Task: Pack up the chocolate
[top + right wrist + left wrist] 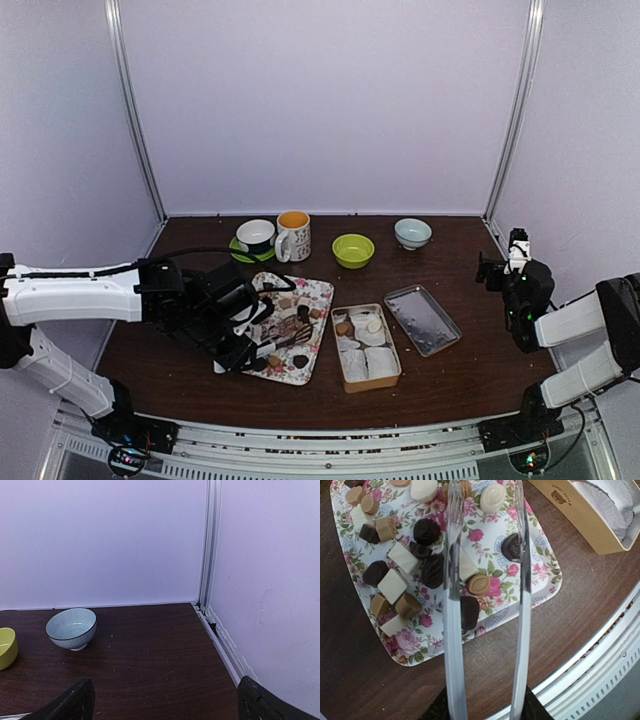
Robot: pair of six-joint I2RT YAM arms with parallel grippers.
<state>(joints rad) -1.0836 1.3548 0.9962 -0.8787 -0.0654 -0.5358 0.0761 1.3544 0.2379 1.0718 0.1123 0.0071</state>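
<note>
Chocolate on floral tray; light-brown piece between arms of tongs pinched by left tool; right tool spread.

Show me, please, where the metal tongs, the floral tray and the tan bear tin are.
metal tongs [454, 645]: left wrist view, on their left blade.
floral tray [540, 565]: left wrist view, bare patch near its right edge.
tan bear tin [580, 517]: left wrist view, on its outer side wall.

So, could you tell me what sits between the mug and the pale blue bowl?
A lime-green bowl sits between the mug and pale blue bowl, seen in the top view.
</note>
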